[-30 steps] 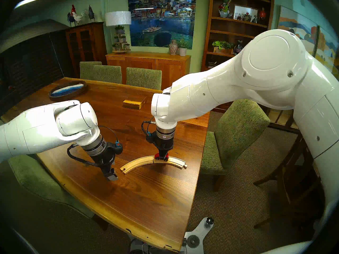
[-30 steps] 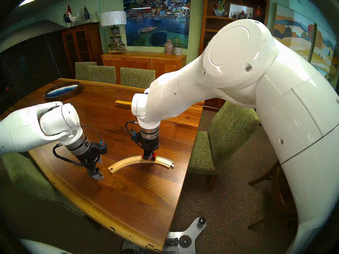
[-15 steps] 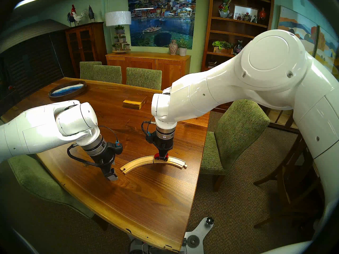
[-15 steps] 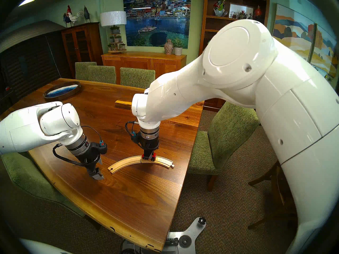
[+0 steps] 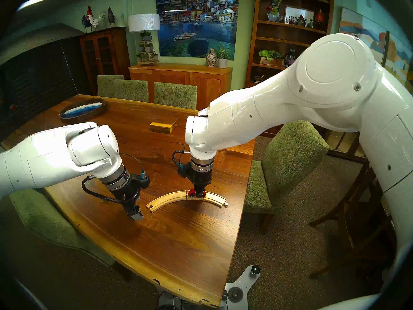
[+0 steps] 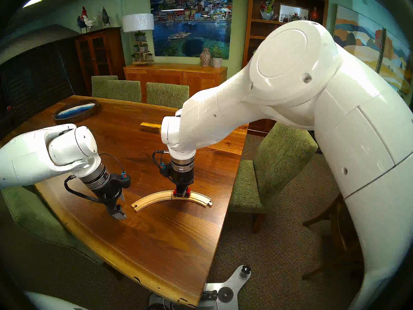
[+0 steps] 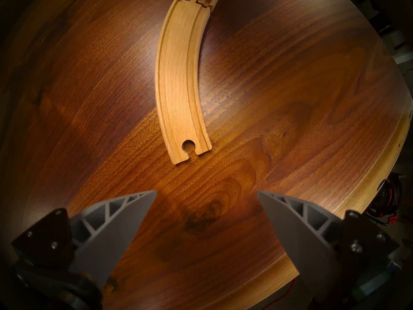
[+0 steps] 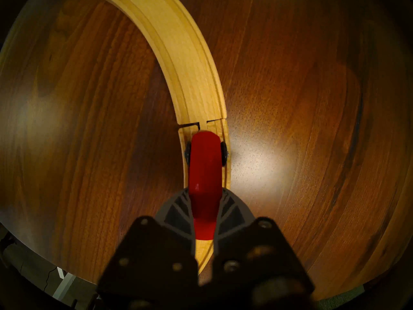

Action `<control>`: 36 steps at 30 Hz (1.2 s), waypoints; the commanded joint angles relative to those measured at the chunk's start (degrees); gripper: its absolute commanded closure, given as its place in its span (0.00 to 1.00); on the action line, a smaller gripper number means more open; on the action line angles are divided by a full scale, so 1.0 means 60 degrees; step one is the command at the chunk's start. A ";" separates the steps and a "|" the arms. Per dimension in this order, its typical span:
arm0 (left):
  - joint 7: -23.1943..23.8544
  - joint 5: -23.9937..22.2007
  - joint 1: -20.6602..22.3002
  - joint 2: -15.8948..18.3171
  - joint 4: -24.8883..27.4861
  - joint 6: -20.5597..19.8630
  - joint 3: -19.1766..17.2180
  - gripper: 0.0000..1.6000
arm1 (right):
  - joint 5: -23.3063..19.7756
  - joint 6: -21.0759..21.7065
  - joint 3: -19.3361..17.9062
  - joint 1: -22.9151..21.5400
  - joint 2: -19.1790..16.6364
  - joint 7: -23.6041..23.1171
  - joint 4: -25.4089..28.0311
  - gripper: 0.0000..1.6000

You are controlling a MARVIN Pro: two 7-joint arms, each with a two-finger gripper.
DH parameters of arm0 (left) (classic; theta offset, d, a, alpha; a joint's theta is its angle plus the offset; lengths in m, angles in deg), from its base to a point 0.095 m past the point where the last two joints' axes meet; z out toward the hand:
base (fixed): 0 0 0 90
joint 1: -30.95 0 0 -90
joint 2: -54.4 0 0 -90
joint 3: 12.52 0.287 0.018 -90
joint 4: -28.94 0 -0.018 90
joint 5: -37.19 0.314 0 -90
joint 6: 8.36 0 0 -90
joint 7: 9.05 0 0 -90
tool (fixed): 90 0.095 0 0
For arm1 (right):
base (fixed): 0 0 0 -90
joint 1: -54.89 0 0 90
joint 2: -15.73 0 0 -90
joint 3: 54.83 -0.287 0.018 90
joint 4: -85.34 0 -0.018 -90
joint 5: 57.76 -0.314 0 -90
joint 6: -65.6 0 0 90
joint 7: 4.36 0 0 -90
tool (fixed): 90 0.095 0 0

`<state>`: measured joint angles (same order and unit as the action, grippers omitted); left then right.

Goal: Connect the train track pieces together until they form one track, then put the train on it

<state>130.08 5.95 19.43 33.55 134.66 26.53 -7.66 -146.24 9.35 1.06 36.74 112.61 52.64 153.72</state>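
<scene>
1. R claw [image 8: 204, 204] is clamped on the train [image 8: 204, 168], which sits just past the track [image 5: 186, 196] seam.
2. Before letting go, check both wheels sit in the grooves; open slowly, lift straight up.
3. R arm reaches across, wrist pointing down.
4. L claw [image 7: 206, 195] is spread wide and empty, low over the bench [image 5: 178, 235], track's hole end just ahead.

I note the track [image 5: 169, 197] is pale blond wood with twin grooves, on a dark brown table [image 5: 178, 247] with swirling grain. I see the train [image 8: 204, 166] glossy red with black wheels; both grippers' fingers [image 7: 125, 222] are grey.
</scene>
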 commanded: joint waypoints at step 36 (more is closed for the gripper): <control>0.0028 0.0008 0.0311 0.0012 -0.0024 0.0018 -0.0206 0.00 | -0.0179 0.0353 0.0079 -0.0883 -0.0952 0.0333 0.0819 0.00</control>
<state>130.06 5.94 19.43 33.56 134.66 26.53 -7.66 -146.84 11.24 1.54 35.23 109.93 53.47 157.83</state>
